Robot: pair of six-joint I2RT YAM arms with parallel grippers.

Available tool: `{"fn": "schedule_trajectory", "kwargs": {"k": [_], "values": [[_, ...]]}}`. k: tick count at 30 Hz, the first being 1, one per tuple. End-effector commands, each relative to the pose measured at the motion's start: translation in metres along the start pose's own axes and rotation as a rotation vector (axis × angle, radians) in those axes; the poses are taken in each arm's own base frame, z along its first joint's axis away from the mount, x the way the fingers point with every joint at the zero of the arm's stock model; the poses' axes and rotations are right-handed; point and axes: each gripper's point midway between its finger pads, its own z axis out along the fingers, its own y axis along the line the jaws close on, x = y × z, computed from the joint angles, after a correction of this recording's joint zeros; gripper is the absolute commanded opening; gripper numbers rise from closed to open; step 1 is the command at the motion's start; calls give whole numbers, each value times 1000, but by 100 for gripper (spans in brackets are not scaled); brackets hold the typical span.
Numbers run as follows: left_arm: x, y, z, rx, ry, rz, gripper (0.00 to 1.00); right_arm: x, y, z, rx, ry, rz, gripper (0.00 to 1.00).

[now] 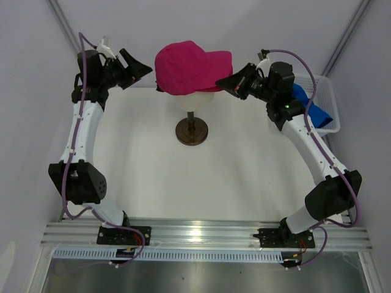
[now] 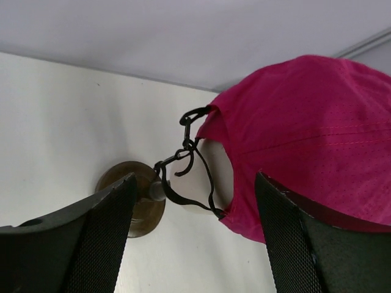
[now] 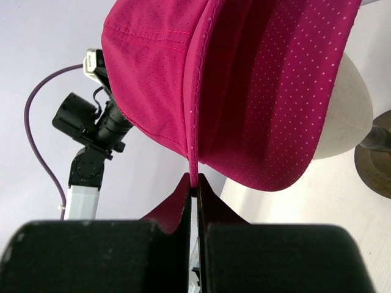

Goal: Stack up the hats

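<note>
The magenta-pink hat sits on the cream mannequin head, brim pointing right. My right gripper is shut on the brim's edge; in the right wrist view the brim rim is pinched between the closed fingers at the right gripper. My left gripper hangs open just left of the hat, touching nothing. In the left wrist view the left gripper has wide jaws framing the pink hat and its black rear strap. The blue hat lies in the white basket, partly hidden by the right arm.
The mannequin head stands on a dark round stand at the table's back middle. A white mesh basket sits at the back right behind the right arm. Grey walls close in behind and on both sides.
</note>
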Motion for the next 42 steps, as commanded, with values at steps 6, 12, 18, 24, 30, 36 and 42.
{"fn": "schedule_trajectory", "kwargs": {"k": [6, 12, 18, 24, 30, 36, 42], "values": [[35, 11, 21, -38, 99, 2, 77, -14, 18, 4, -48, 4, -19, 0], [37, 19, 27, -47, 109, 12, 76, -16, 20, 10, -58, 17, -17, 0], [35, 24, 39, -53, 121, 9, 76, -11, 11, 11, -35, 39, -11, 0], [50, 51, 49, -162, 158, 22, 73, -17, 4, 10, -31, 44, 5, 0], [76, 70, 58, -241, 209, 32, 71, -28, -11, 7, -8, 22, 46, 0], [86, 76, 59, -259, 228, 42, 69, -26, -35, 3, -17, 24, 176, 0], [87, 75, 56, -262, 224, 59, 69, -28, -34, -4, -8, 15, 113, 9]]}}
